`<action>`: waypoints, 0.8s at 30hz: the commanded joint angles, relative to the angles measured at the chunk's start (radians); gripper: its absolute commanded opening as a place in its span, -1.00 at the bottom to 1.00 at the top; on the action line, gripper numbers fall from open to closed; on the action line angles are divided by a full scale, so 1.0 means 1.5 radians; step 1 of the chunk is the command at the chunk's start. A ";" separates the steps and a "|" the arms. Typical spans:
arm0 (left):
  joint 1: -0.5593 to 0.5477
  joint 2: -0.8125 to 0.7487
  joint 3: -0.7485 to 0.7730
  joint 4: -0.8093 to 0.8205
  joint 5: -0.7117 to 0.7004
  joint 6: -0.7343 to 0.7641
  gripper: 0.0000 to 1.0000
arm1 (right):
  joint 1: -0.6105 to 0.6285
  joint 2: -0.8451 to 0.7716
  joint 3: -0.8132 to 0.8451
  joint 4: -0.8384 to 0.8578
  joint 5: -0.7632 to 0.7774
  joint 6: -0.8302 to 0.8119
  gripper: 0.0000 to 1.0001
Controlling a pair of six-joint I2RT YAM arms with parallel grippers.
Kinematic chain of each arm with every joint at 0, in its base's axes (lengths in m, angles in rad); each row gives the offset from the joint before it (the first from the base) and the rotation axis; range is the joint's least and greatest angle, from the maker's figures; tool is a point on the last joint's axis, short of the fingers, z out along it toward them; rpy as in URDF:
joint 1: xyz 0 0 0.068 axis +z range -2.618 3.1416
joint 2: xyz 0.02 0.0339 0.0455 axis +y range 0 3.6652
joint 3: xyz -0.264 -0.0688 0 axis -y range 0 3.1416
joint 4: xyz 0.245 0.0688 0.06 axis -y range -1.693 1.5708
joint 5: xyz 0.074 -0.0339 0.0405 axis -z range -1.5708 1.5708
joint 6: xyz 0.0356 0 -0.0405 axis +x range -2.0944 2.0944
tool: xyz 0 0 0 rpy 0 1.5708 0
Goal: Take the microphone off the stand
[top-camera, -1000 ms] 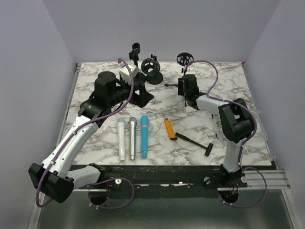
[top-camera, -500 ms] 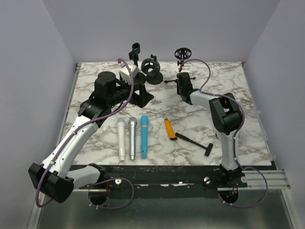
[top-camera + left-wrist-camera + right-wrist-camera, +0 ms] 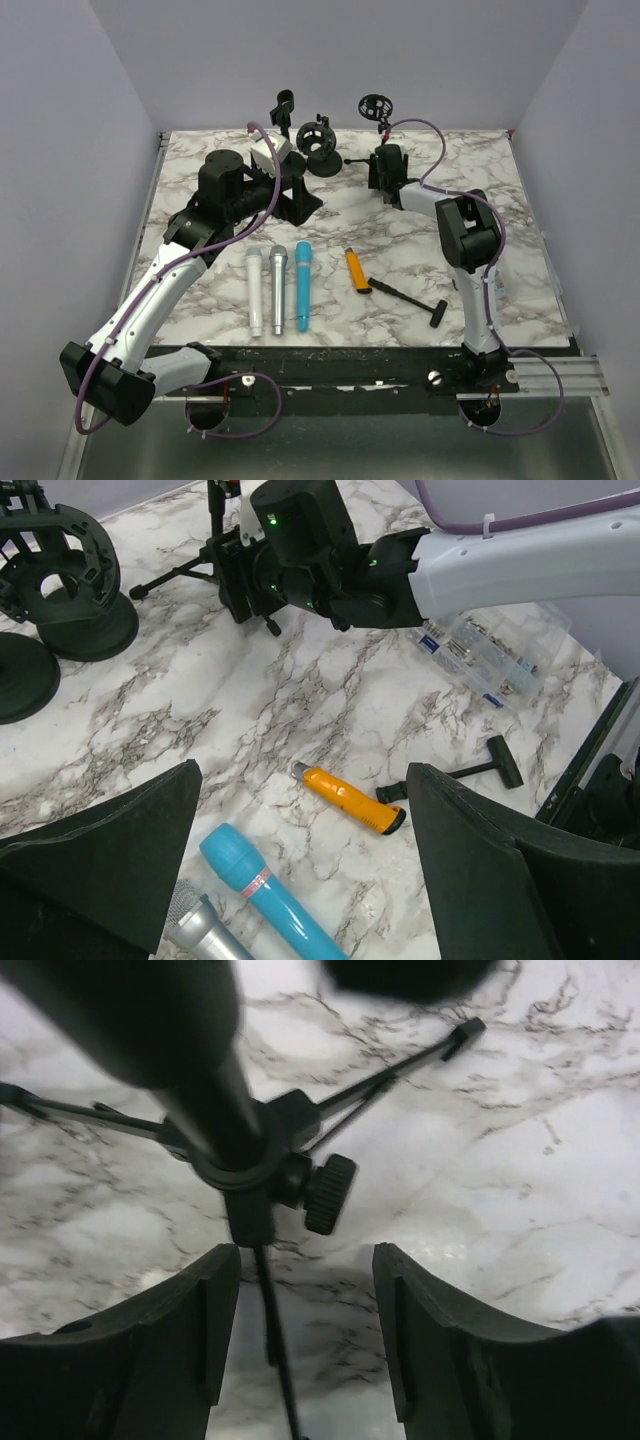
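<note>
Stand (image 3: pixel 373 105) and right tool (image 3: pixel 303 1256) shifted toward marbled worktop (image 3: pixel 500 190) far edge | stand black, thin-legged tripod, round cage top, knurled knob | white microphone (image 3: pixel 254 290), silver microphone (image 3: pixel 277 288), blue microphone (image 3: pixel 302 285) flat, side by side, toward near edge | right tool part-open, one leg in gap | left tool (image 3: pixel 300 780) wide

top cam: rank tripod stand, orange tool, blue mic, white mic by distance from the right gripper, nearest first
1. tripod stand: back of table, right at the right gripper
2. orange tool: centre, toward the front
3. blue mic: left of the tool
4. white mic: farthest left
</note>
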 commanded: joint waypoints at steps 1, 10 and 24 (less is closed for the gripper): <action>-0.003 -0.012 -0.006 0.013 0.004 0.004 0.74 | -0.009 -0.048 -0.060 0.003 -0.012 0.017 0.40; -0.003 -0.006 -0.009 0.020 0.006 -0.004 0.74 | -0.009 -0.287 -0.249 -0.046 -0.016 0.078 0.76; -0.001 -0.149 -0.081 0.111 -0.112 -0.054 0.78 | -0.008 -0.872 -0.513 -0.208 -0.202 0.171 1.00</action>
